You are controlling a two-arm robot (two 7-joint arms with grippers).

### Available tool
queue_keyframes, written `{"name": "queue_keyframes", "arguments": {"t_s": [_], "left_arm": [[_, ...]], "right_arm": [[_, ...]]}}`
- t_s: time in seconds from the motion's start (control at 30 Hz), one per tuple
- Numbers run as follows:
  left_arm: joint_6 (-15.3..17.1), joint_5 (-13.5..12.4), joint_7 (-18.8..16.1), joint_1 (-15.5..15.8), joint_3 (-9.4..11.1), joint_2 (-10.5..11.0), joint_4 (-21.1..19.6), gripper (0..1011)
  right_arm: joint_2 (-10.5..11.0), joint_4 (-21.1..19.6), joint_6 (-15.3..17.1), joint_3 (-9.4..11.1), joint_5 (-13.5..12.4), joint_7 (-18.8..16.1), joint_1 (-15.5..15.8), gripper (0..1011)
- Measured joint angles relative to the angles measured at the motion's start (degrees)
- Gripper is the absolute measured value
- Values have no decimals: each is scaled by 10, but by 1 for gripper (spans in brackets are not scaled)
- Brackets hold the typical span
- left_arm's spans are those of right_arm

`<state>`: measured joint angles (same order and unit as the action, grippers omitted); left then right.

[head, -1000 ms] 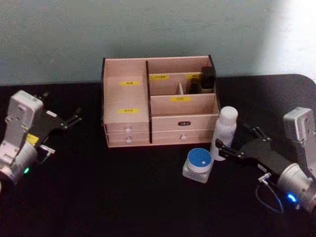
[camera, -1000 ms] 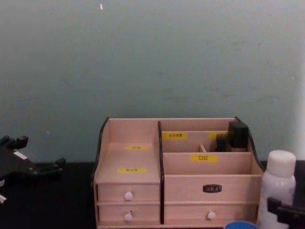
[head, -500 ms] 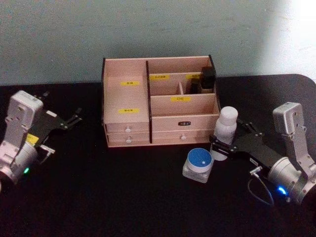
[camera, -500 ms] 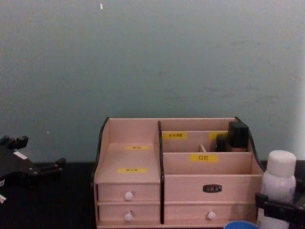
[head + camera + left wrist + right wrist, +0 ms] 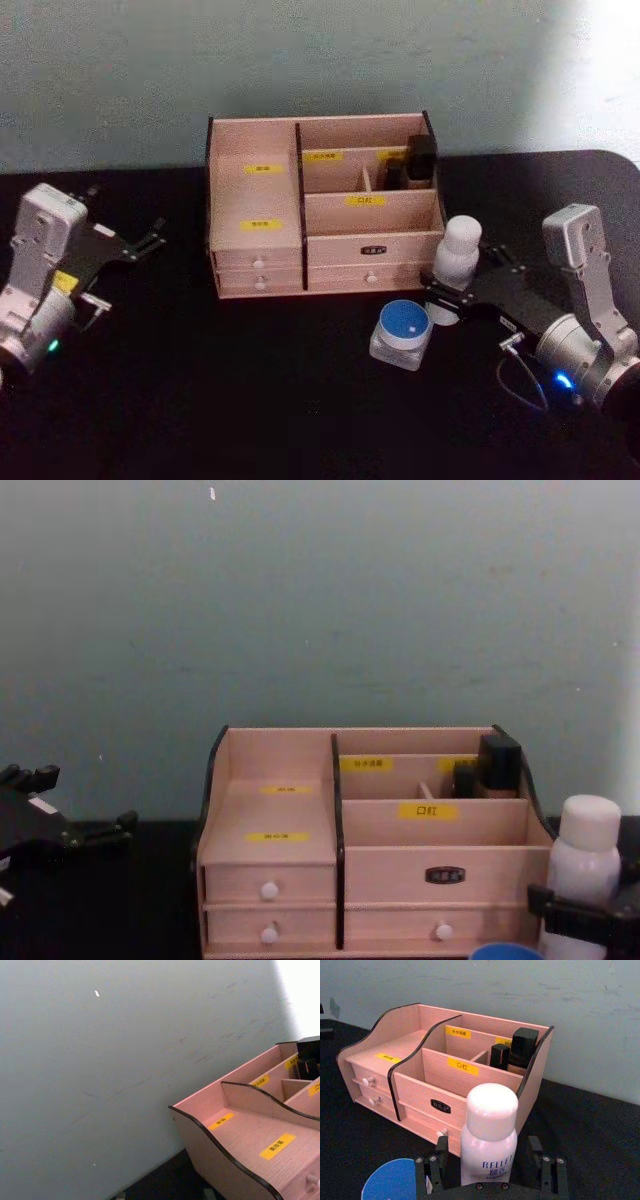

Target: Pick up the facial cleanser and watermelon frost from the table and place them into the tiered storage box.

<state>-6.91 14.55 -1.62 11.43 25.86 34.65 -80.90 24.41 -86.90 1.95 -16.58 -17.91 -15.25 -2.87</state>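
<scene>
The white bottle [image 5: 455, 255] stands upright on the black table [image 5: 250, 390], just beside the front right corner of the wooden box [image 5: 375, 245]; the jar with the blue lid [image 5: 405, 322] sits on the table near it, a little closer to the robot; neither is in the box yet.

The right gripper [image 5: 440, 297] straddles the bottle low on its body; in the right wrist view a finger [image 5: 439, 1157] shows on each side with a slim gap to the plastic, so the jaws are open and hold nothing; the step in hand looks like closing for the grasp.

- Close evenly so that both pads meet the round body together; a 1-sided touch would likely tip the bottle toward the box.
- The hold is low and the bottle is tall; a firm squeeze and a slow, straight lift should keep it from swinging.
- Rise until the base clears the front wall before moving over the box; the back right section already holds 2 dark cases [image 5: 420, 160], while the front right section looks free.
- Keep the near finger off the jar.

The left gripper [image 5: 130, 232] is parked over the left of the table, well apart from the box, jaws spread and empty.
</scene>
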Motion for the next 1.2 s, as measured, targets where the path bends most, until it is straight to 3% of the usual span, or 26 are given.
{"name": "queue_keyframes", "arguments": {"t_s": [0.27, 0.53, 0.77, 1.2], "left_arm": [[0, 0, 0, 0, 0, 0, 0, 1001], [0, 0, 0, 0, 0, 0, 0, 1001], [0, 0, 0, 0, 0, 0, 0, 1001], [0, 0, 0, 0, 0, 0, 0, 1001]], "right_arm": [[1, -1, -1, 0, -1, 0, 1, 1002], [2, -2, -1, 0, -3, 0, 1, 835], [2, -3, -1, 0, -3, 0, 2, 611], [3, -3, -2, 0, -4, 1, 2, 591]]}}
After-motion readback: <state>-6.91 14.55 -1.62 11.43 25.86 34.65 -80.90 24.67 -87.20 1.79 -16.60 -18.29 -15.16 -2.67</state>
